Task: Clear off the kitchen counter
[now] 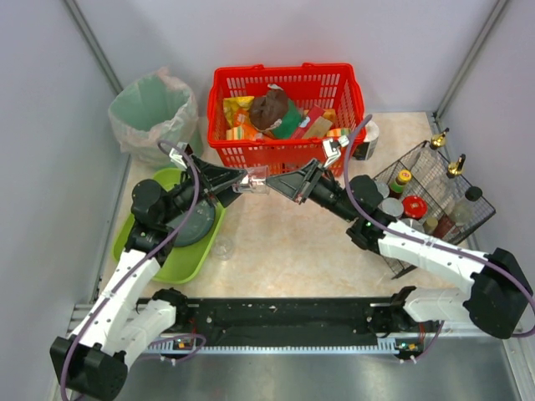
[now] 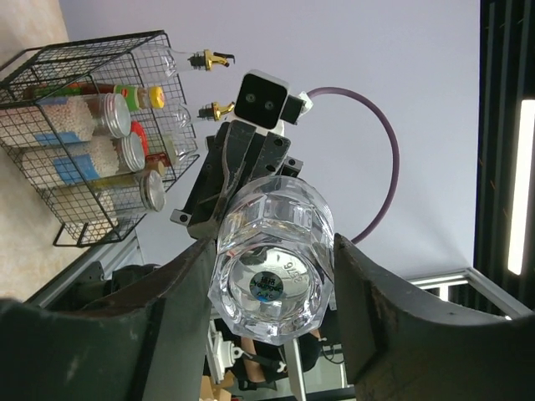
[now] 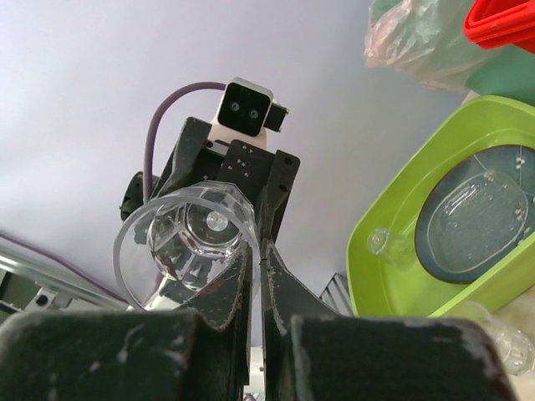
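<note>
A: Where is the pale beige marble-patterned desk (image 1: 292,242)?

B: It is spread beneath both arms. One clear faceted glass tumbler (image 1: 257,180) is held above it. Its rim is pinched by the closed right gripper (image 3: 255,251), and its base is flanked by the part-open left gripper (image 2: 274,251); a firm hold cannot be told.

A: Handling?

B: Stiff, slippery, breakable; the thick base is best taken. One small clear glass (image 1: 222,247) is seen beside one lime-green plastic tray (image 1: 180,263).

Right end effector (image 1: 277,183) clamped; left end effector (image 1: 247,179) facing it, seemingly half-closed.
</note>
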`<control>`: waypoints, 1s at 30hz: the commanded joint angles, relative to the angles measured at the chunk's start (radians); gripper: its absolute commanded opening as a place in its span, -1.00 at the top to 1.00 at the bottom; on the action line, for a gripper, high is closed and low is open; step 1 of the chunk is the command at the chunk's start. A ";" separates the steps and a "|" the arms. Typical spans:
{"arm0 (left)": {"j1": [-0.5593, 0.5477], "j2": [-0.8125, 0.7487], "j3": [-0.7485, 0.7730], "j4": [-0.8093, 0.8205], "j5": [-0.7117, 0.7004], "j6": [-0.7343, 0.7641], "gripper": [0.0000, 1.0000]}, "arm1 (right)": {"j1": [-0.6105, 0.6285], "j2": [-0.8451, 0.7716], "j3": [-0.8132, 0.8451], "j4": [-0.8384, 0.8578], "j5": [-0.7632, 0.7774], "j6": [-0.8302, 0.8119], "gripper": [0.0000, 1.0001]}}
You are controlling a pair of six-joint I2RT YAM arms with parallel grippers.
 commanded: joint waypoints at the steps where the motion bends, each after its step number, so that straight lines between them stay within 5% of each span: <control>1: -0.009 -0.002 0.033 0.048 -0.014 0.023 -0.01 | -0.010 0.002 -0.009 0.048 0.014 0.006 1.00; 4: -0.009 -0.006 0.036 0.025 -0.024 0.041 0.17 | -0.008 -0.003 0.004 0.008 0.017 -0.011 0.94; 8: -0.009 -0.013 0.081 -0.070 -0.052 0.137 0.37 | -0.010 -0.017 0.030 -0.108 0.037 -0.045 0.02; 12: -0.008 -0.013 0.200 -0.338 -0.125 0.389 0.44 | -0.017 -0.044 0.082 -0.395 0.142 -0.081 -0.50; 16: -0.008 0.016 0.437 -0.778 -0.309 0.795 0.46 | -0.023 -0.093 0.082 -0.570 0.243 -0.141 -0.61; 21: -0.008 0.050 0.582 -1.139 -0.696 1.085 0.47 | -0.025 -0.162 0.053 -0.697 0.342 -0.229 -0.61; 26: -0.008 0.062 0.515 -1.323 -1.052 1.152 0.37 | -0.027 -0.178 0.042 -0.775 0.385 -0.327 -0.61; 30: -0.006 0.052 0.406 -1.345 -1.169 1.094 0.39 | -0.025 -0.178 0.025 -0.783 0.385 -0.335 -0.61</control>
